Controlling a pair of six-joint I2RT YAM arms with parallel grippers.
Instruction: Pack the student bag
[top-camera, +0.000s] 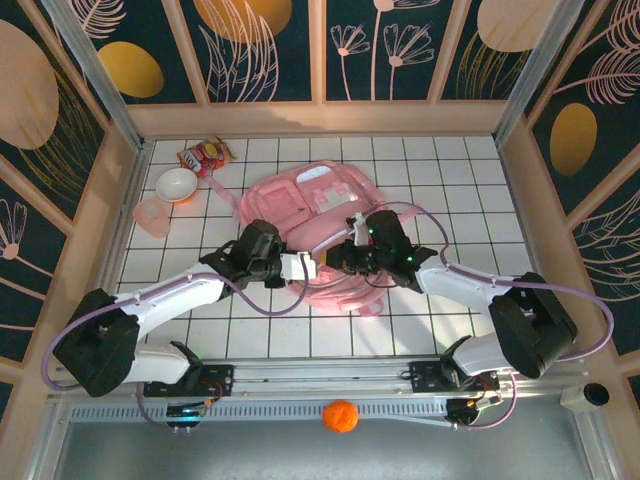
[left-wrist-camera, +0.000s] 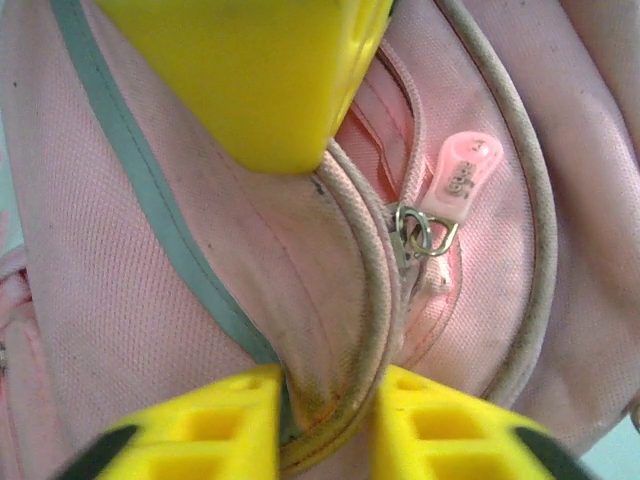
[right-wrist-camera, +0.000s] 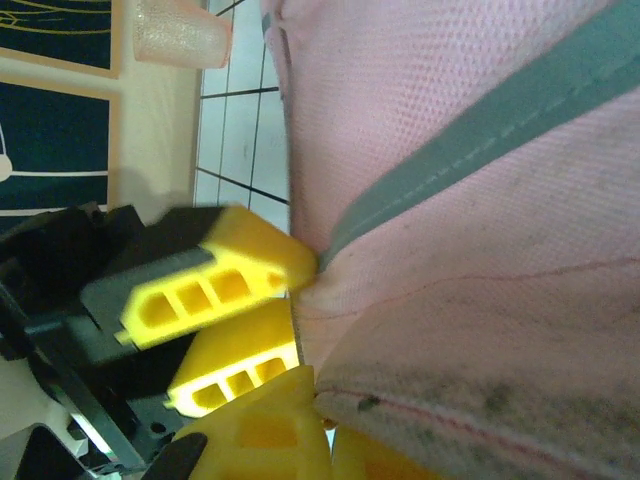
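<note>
The student bag (top-camera: 315, 200), a light-pink backpack, lies flat in the middle of the tiled table. Both grippers meet at its near edge. My left gripper (top-camera: 303, 268) is shut on a fold of the bag's pink fabric with beige piping (left-wrist-camera: 360, 330), pinched between its yellow fingers (left-wrist-camera: 200, 430). A pink zipper pull (left-wrist-camera: 462, 178) hangs just beyond. My right gripper (top-camera: 338, 262) is shut on a soiled seam of the bag (right-wrist-camera: 470, 300) right beside it. In the right wrist view, the left gripper's yellow fingers (right-wrist-camera: 225, 285) press against the same fabric.
At the back left stand a white bowl (top-camera: 177, 184), a pink cup (top-camera: 152, 217) and a red snack packet (top-camera: 205, 155). An orange ball (top-camera: 341, 415) lies in front of the arm bases. Wooden walls close in the table.
</note>
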